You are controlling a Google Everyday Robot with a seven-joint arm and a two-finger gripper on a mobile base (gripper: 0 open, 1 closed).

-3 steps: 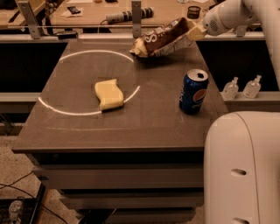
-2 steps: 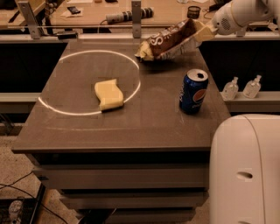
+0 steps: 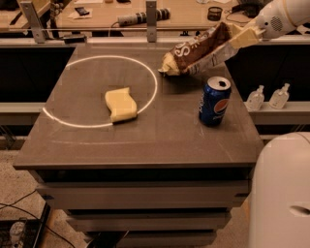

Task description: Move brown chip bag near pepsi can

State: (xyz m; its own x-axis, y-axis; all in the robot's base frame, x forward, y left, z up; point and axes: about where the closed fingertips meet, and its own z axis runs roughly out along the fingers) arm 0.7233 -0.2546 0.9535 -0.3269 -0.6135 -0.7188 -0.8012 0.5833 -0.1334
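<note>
In the camera view, the dark table [image 3: 145,140] fills the middle of the frame. The gripper [image 3: 246,36] sits in the upper right, at the end of the white arm [image 3: 286,14] that reaches in from the right edge. Its jaws are pinched on the upper sealed end of the brown chip bag [image 3: 201,51].

The bag hangs slanted from that grip, running down and to the left. Its pale lower end comes close to the tabletop near the far edge, and I cannot tell whether that end touches the surface. The white lettering faces the camera.

The pepsi can [image 3: 214,100] stands upright right of centre, below the bag and a little right of its middle. It is near the bag but apart from it.

A white circle [image 3: 151,94] is drawn on the left half of the table. A pale yellow sponge [image 3: 120,104] lies flat just inside the circle's lower arc.

Two small clear bottles [image 3: 267,97] stand on a ledge beyond the table's right side. The robot's white body [image 3: 283,193] fills the lower right corner.
</note>
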